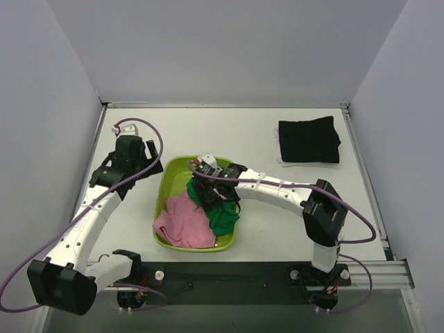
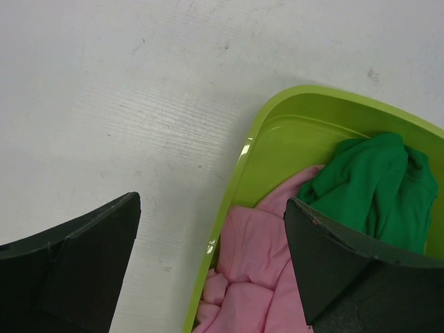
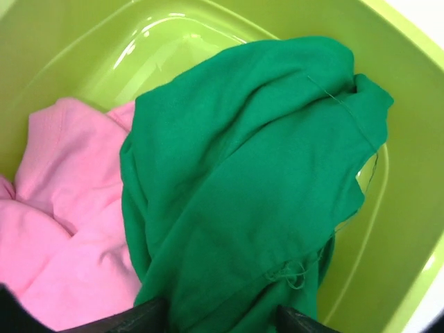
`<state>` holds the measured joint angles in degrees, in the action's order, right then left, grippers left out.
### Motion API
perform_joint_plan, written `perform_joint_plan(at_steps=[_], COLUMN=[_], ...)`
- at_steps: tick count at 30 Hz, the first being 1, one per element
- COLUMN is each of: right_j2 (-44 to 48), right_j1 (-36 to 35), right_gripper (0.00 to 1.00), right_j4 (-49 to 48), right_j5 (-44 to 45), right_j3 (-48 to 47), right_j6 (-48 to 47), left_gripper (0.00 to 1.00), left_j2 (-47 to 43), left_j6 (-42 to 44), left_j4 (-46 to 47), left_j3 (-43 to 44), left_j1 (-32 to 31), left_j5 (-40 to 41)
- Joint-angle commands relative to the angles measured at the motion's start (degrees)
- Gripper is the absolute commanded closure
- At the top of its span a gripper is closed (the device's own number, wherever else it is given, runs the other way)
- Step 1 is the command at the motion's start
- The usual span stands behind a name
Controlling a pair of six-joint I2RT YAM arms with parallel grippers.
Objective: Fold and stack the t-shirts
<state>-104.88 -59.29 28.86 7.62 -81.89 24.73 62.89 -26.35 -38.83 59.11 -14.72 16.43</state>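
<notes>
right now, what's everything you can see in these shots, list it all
green t-shirt: 1, bright green, crumpled in the tub's right side
pink t-shirt: 1, pink, crumpled in the tub beside the green one
black t-shirt: 1, black, folded flat, far right of the table
tub: 1, lime green, mid-table between the arms
table: 1, white
cables: 2, purple, one along each arm
arms: 2, white and black, near edge
left gripper: 1, black, open, above the tub's left rim
right gripper: 1, black, in the tub, fingers either side of green cloth
</notes>
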Motion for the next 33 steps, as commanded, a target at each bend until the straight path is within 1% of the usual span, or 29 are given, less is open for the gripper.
perform_joint_plan(at_steps=[1, 3, 4, 5, 6, 7, 11, 12, 13, 14, 16, 17, 18, 20, 24, 28, 29, 31, 32, 33], right_j2=[0.3, 0.1, 0.0, -0.1, -0.1, 0.1, 4.0, 5.0, 6.2, 8.6, 11.3, 14.5, 16.0, 20.4, 27.2, 33.5, 35.7, 37.5, 38.9, 39.5], right_j1=[0.5, 0.8, 0.9, 1.0, 1.0, 1.0, 0.8, 0.5, 0.2, 0.0, 0.0, 0.1, 0.6, 2.0, 4.3, 8.4, 10.1, 11.5, 12.0, 12.5], right_gripper=[0.50, 0.63, 0.75, 0.83, 0.95, 1.00, 1.00, 1.00, 1.00, 1.00, 1.00, 1.00, 1.00, 1.00, 1.00, 1.00, 1.00, 1.00, 1.00, 1.00], right_j4=[-1.5, -1.8, -1.9, -1.9, -1.8, -1.8, -0.1, 1.7, 2.7, 3.6, 5.8, 6.0, 6.4, 7.6, 9.7, 11.7, 12.4, 13.0, 13.7, 13.8], right_j5=[-1.0, -1.4, -1.8, -2.1, -1.8, -0.9, 1.4, 2.3, 3.7, 5.8, 8.5, 11.0, 11.9, 14.3, 23.0, 27.4, 28.0, 28.5, 29.0, 29.3], right_j3=[1.4, 1.6, 1.6, 1.5, 1.2, 1.1, -3.1, -4.5, -8.2, -9.9, -14.4, -15.5, -16.4, -18.8, -20.4, -18.8, -18.1, -15.8, -15.1, -13.1], right_j6=[0.9, 0.9, 0.8, 0.8, 0.8, 0.8, -1.2, -1.6, -2.6, -3.0, -3.5, -4.5, -4.8, -5.2, -6.0, -5.9, -5.7, -5.2, -4.8, -4.5], left_gripper=[0.06, 0.06, 0.06, 0.06, 0.06, 0.06, 0.06, 0.07, 0.07, 0.08, 0.12, 0.17, 0.18, 0.19, 0.21, 0.21, 0.21, 0.23, 0.23, 0.24], left_j2=[-1.3, -1.3, -1.4, -1.5, -1.5, -1.6, -1.8, -1.8, -1.9, -2.0, -2.2, -2.6, -3.0, -4.6, -5.4, -4.3, -3.9, -2.1, -1.2, -0.2], left_j6=[-0.5, -0.5, -0.5, -0.5, -0.4, -0.4, -0.4, -0.5, -0.6, -0.6, 0.2, 0.2, 0.3, 0.0, -0.5, -2.1, -2.5, -3.9, -4.6, -5.6], left_j4=[1.5, 1.3, 1.4, 1.5, 1.5, 1.5, 1.5, 1.5, 1.2, 1.0, 1.3, 1.2, 1.4, 1.8, 1.2, 2.3, 2.6, 4.2, 4.6, 5.8], left_j3=[0.7, 0.7, 0.5, 0.4, 0.3, 0.3, 0.3, 0.7, 1.1, 1.4, 2.5, 2.9, 3.3, 4.2, 6.4, 7.2, 7.2, 6.5, 6.2, 5.5], left_j1=[0.5, 0.5, 0.4, 0.5, 0.4, 0.4, 0.5, 0.4, 0.5, 0.5, 0.3, 0.2, 0.0, -0.8, -3.7, -10.4, -14.0, -18.4, -21.3, -26.1], left_j5=[-1.0, -1.0, -1.0, -1.0, -1.0, -1.0, -1.0, -0.9, -1.0, -1.2, -3.4, -4.5, -6.2, -6.8, -8.2, -7.5, -6.9, -5.1, -2.0, -0.6])
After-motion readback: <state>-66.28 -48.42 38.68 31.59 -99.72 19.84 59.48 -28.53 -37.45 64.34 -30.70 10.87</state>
